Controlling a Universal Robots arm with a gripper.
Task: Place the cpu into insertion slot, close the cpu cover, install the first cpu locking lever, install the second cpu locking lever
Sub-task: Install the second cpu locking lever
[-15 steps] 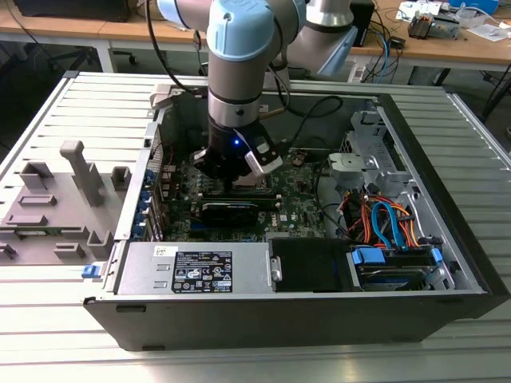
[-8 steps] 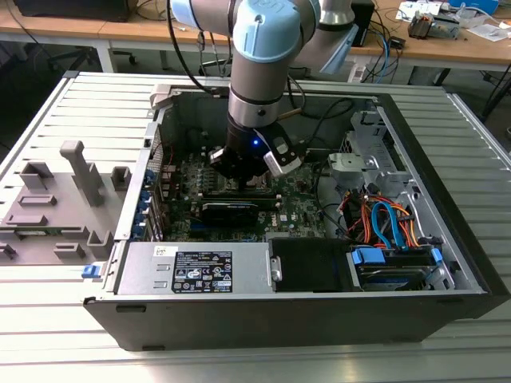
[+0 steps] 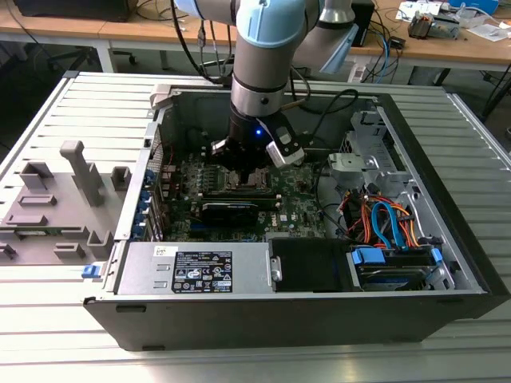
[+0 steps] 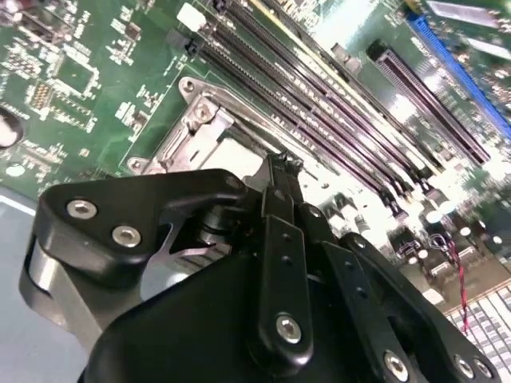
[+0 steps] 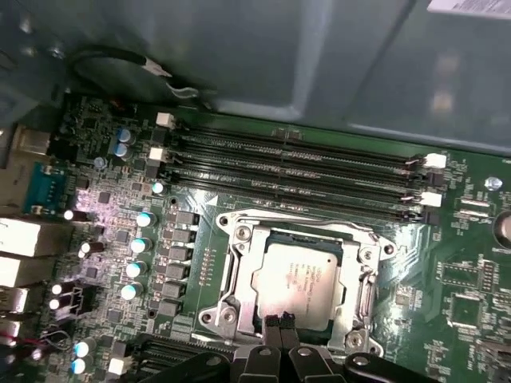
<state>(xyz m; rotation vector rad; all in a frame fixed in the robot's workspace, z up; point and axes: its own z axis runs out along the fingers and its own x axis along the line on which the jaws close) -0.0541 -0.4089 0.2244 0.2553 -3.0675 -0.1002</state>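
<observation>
Silvery-grey, the cpu (image 5: 297, 283) lay flat in the insertion slot (image 5: 239, 275) on the green motherboard (image 5: 463, 287), directly ahead of the claw (image 5: 279, 322) in the first wrist view. The cpu cover (image 5: 359, 291) sat down around the chip as a silvery frame, its square window showing the metal top. The claw's black fingertips (image 5: 272, 323) were pressed together with nothing visibly between them, poised at the near edge of the socket frame, just beside the cover's rim; whether they touched it could not be told. In the second wrist view the closed fingertips (image 4: 279, 166) stood just over the socket's metal frame (image 4: 204, 128), with the long black memory slots (image 4: 335, 136) running beyond the claw. In the exterior view the arm reached down into the open computer case (image 3: 447, 239) standing on the slatted bench (image 3: 48, 319), the claw (image 3: 239, 163) low over the board. A grey fixture (image 3: 56, 199) stood on the bench well apart from the claw, toward the exterior view's left.
</observation>
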